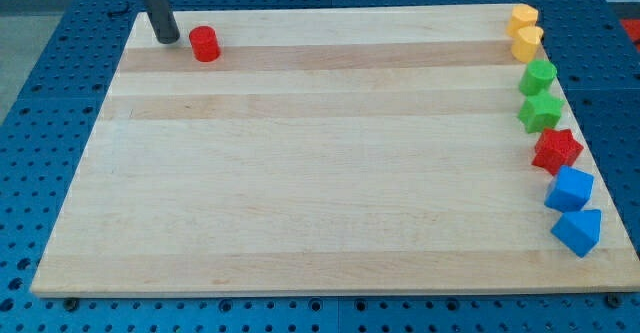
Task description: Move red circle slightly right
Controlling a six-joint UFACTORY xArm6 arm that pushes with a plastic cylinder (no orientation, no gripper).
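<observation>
My tip (167,39) stands nearly upright on the bench (300,173), just left of the red circle (205,44), seemingly not touching; no jaws show.

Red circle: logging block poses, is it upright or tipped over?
Upright. The red circle stands on the board with its flat round top facing up, near the view's top left. My tip is just left of it.
</observation>
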